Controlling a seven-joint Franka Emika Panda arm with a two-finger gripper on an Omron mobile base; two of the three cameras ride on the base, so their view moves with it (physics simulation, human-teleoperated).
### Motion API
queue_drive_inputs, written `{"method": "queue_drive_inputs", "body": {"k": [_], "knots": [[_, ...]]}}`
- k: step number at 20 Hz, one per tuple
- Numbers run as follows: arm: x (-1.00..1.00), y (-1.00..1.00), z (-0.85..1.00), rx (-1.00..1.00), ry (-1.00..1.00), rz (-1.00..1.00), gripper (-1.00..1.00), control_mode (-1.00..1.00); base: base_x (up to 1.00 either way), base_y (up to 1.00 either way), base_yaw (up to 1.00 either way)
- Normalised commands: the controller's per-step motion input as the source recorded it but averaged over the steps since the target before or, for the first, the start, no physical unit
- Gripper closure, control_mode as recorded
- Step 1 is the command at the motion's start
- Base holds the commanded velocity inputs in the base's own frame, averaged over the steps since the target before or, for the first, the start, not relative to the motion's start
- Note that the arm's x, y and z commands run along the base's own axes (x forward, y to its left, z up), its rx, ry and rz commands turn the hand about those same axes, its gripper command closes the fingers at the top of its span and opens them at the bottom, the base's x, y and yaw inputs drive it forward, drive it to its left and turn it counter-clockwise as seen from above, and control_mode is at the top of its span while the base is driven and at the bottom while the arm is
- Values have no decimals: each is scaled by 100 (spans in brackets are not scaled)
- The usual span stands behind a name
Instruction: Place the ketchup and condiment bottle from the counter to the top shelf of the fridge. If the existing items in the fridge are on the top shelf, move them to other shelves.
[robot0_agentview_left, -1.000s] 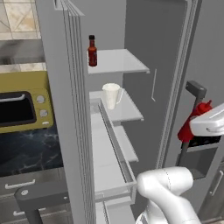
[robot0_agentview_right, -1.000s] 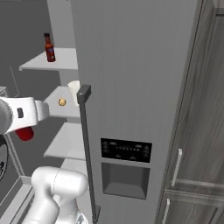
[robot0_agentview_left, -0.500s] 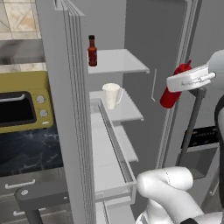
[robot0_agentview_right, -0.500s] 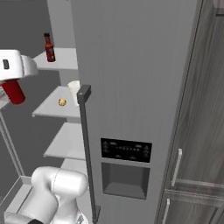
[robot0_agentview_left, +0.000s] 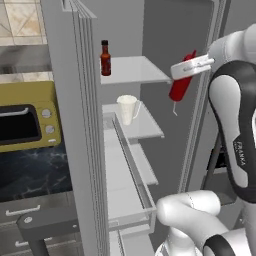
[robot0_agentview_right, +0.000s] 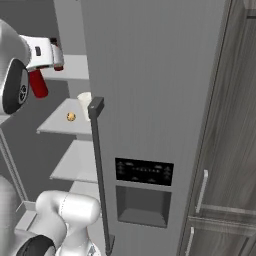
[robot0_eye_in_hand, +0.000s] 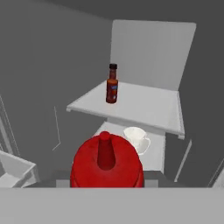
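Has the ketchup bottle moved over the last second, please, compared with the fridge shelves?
Yes. The ketchup bottle, held by the gripper, has risen and swung left, from beside the lower shelves to the height of the top shelf.

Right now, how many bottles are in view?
2. The condiment bottle stands on the top shelf of the fridge; the ketchup bottle is held in the gripper, in front of that shelf. Others may be hidden behind the door.

Open fridge, ketchup in front of the top shelf.
Sauce bottle (robot0_agentview_left: 105, 58) on top shelf (robot0_agentview_left: 135, 70); cup (robot0_agentview_left: 127, 109) on the shelf below; ketchup (robot0_agentview_left: 182, 83) off the top shelf's front edge; oven (robot0_agentview_left: 27, 115) left of fridge.
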Motion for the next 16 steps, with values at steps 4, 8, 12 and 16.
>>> {"method": "queue_drive_inputs", "body": {"k": [4, 8, 12, 16], "knots": [[88, 15, 7, 2, -7, 0, 100, -100, 0, 0, 0], [86, 28, 10, 2, -5, -1, 100, -100, 0, 0, 0], [63, 10, 4, 4, -6, 0, 100, -100, 0, 0, 0], [47, 0, 0, 0, 0, 1, 100, -100, 0, 0, 0]]}}
